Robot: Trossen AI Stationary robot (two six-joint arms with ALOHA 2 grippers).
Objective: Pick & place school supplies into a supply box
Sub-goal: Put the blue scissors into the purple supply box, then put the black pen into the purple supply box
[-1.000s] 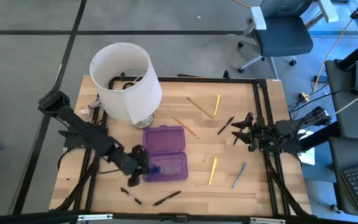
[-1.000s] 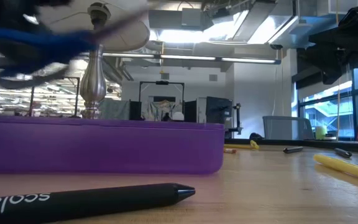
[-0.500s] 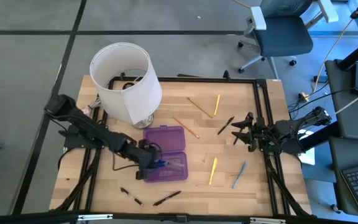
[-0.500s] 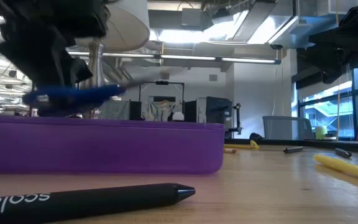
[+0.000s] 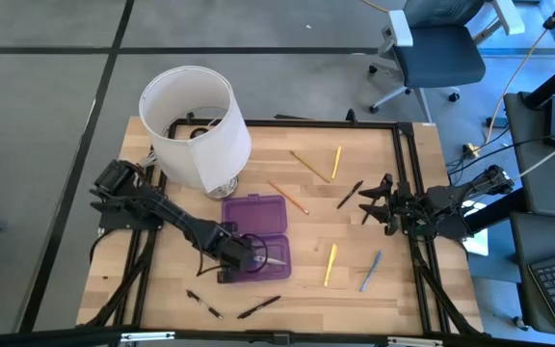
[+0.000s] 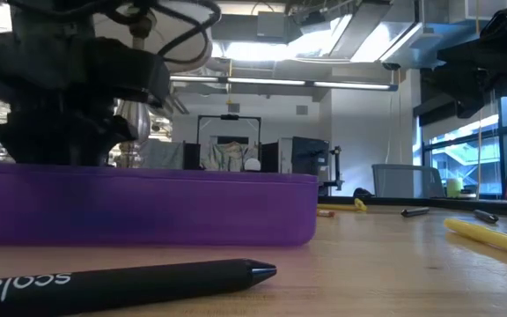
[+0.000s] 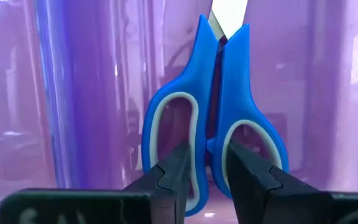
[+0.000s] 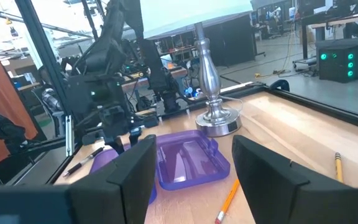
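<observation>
1. Your left gripper (image 7: 205, 163) is down inside the open purple box (image 5: 255, 236), in the tray half nearer the table's front edge.
2. Its fingers (image 7: 174, 171) are clamped on the scissors (image 7: 213, 118), at the blue handles between the two loops; the blade points away from the wrist.
3. Your right gripper (image 5: 372, 203) waits at the right side of the table with its fingers apart and holds nothing.
4. On the table (image 5: 403, 289) around the box you see two pencils, two yellow pens (image 5: 330, 264), a blue pen (image 5: 370, 272) and four dark pens (image 6: 113, 283).
5. The lamp (image 5: 198, 127) stands just behind the box.
</observation>
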